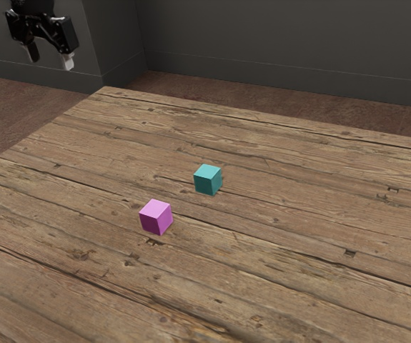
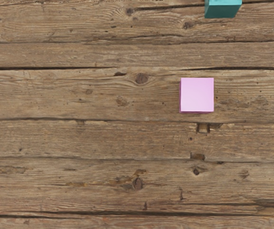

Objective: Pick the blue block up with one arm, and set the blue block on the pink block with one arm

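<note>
Nearest on the bench (image 1: 62,286) sits the pink block (image 1: 156,216). Just beyond it, toward the exterior view's right, is the blue block (image 1: 208,179) — teal in shade, near its neighbour but not touching, both flat on the planks. Far off at the exterior view's upper left the hand (image 1: 49,57) hangs high, fingers spread and grasping nothing, well apart from both blocks.

The step in hand is the reach for the blue block. It should go best by centring above the block first, then dropping straight down with the fingers over the two faces turned away from the pink block, so that one isn't nudged.

The exterior view gives the hand's height and the gap between the blocks. The wrist view looks straight down and shows the pink block (image 2: 197,95) lying square to the grain — the blue block (image 2: 222,7) is cut by the frame edge, so its alignment is probably the same, though I can't be sure
</note>
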